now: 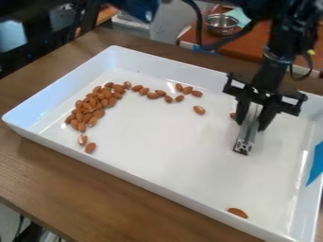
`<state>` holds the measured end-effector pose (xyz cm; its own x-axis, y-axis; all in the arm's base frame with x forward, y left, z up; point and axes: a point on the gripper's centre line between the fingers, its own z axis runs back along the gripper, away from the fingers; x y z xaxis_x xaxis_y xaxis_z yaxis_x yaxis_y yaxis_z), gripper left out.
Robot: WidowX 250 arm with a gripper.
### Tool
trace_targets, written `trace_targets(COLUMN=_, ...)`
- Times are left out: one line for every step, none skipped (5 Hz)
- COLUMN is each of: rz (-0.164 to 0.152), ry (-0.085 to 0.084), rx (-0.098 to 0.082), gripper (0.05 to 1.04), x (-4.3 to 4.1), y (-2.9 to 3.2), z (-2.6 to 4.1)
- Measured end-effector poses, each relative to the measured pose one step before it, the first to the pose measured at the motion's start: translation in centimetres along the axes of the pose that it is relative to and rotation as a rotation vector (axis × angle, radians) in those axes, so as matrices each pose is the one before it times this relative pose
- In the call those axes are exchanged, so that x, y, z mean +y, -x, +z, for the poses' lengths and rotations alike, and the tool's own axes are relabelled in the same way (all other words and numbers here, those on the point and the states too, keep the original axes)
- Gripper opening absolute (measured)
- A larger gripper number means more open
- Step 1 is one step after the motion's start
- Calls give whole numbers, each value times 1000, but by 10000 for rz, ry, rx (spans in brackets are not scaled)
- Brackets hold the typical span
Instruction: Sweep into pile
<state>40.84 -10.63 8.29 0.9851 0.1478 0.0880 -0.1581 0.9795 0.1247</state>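
1. You look to be partway through the gathering: most almonds lie in a heap point(95, 104) toward the desk's point(75, 184) left edge, but several strays remain outside it.
2. Your tool point(251, 124) is clamped on a metal bar point(247, 138), its free end pointing down over the right half of the tray point(157, 156). You can't tell whether that end touches the tray floor.
3. The next move, as I judge it, calls for getting the bar's end behind a stray, on the side away from the heap, then pushing it toward the desk's left edge.
4. Your farthest stray looks to be the lone almond point(238, 212) by the tray wall nearest the desk's near edge. Work it off that wall gently, or the bar may pin it there.
5. Watch the partly hidden almond point(233, 115) just beside the tool; you could knock it farther off.
6. The white, low-walled tray holds all the almonds you can see. A loose string point(151, 94) trails from the heap along the side toward the desk's far edge, with one almond point(199, 110) apart from its end. Two more point(86, 144) lie just off the heap's near end.
7. Beyond the desk's far edge, you have a metal bowl point(221, 23); its contents you can't make out.
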Motion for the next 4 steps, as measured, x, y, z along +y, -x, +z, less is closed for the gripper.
trace_targets(rz=-40, ry=163, rx=338, gripper=375, x=3026, y=-238, z=-621)
trace_targets(rz=101, ry=235, rx=352, gripper=375, x=3783, y=-353, z=-528)
trace_targets(rz=232, ry=-160, rx=-70, gripper=375, x=2664, y=-446, z=-193)
trace_targets(rz=417, ry=-949, rx=-308, gripper=375, x=3652, y=-34, z=-320)
